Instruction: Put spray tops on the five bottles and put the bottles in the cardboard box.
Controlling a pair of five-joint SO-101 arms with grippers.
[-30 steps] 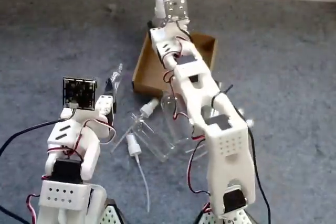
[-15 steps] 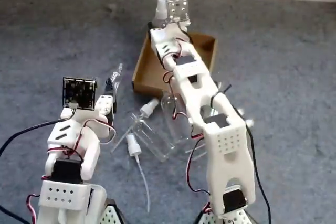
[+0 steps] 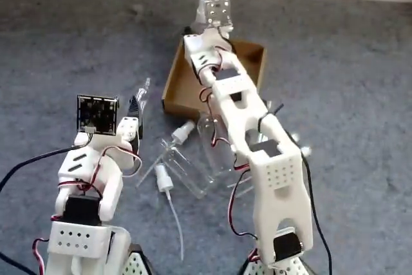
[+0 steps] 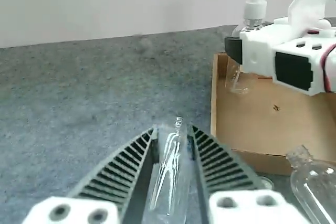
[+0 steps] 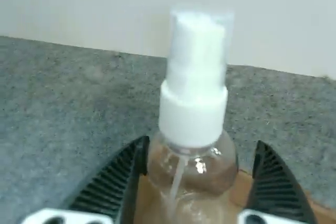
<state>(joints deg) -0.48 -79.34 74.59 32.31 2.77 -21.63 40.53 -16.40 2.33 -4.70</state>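
Right claw [image 5: 200, 145] is out over the far corner of the cardboard box [image 3: 177, 88], which sits toward the table's [image 3: 335, 94] far edge. Between its jaws is the capped bottle [image 5: 191, 169], upright, with the spray top [image 5: 195, 77] seated on the neck. One finger lies against the bottle's shoulder. The other shows a sliver of cardboard between itself and the bottle. Reads as a slack, spread claw, not a clamp.

Judgement: the bottle is being stood inside the box, tucked into a corner so room is left for four more. Whether its base touches the box floor: cannot tell.

Left claw [image 4: 172, 129] is toward the table's left side, short of the box's near wall. It is closed on a bare bottle [image 4: 170, 171], whose neck pokes out past the fingertips toward the table's far edge. Likely held this way to offer the open neck while the partner arm fits a top.

Between the two arms, toward the table's front edge, loose bottles [image 3: 190, 170] lie on their sides with loose spray tops [image 3: 163, 177] beside them. One top's long dip tube trails toward the front edge.

Progress, as judged: one bottle finished and at the box, one in hand without a top, the rest waiting.

Risk: when the right arm pulls away, a finger dragging on the shoulder could tip the capped bottle.
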